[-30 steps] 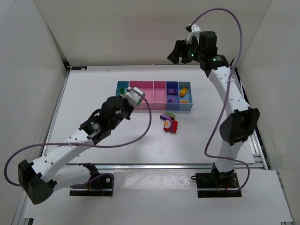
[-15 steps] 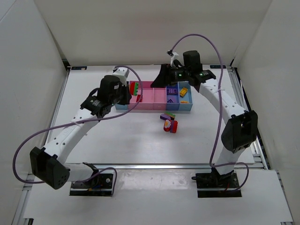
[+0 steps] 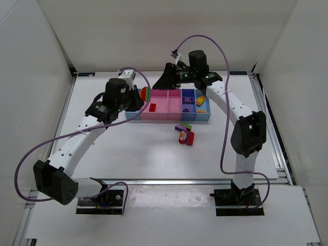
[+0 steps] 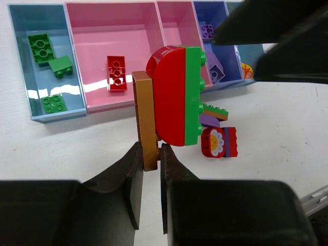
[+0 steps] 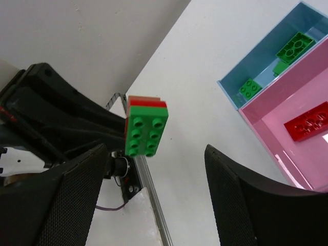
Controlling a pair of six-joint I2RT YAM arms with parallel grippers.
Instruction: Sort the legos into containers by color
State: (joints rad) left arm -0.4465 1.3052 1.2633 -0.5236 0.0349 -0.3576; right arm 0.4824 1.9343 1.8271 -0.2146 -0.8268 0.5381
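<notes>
Near the worktop's (image 3: 154, 154) far edge, left pincer (image 4: 148, 154) clamps a red-green lego stack (image 4: 174, 97); right pincer (image 5: 154, 161), fingers apart, faces its green end.

five joined bins (image 3: 164, 108) in one row. its leftmost bin (image 4: 23, 31) has three green bricks (image 4: 41, 47), the wide pink bin (image 4: 102, 36) one red brick (image 4: 117, 73), the darker blue bin (image 4: 201, 15) two purple bricks (image 4: 215, 72). raised by the row's left end, one three-layer stack (image 4: 171, 97); before the row, at least three loose bricks (image 4: 219, 142).

white table (image 3: 154, 154), white walls (image 3: 128, 36), metal rail (image 3: 174, 180)
</notes>
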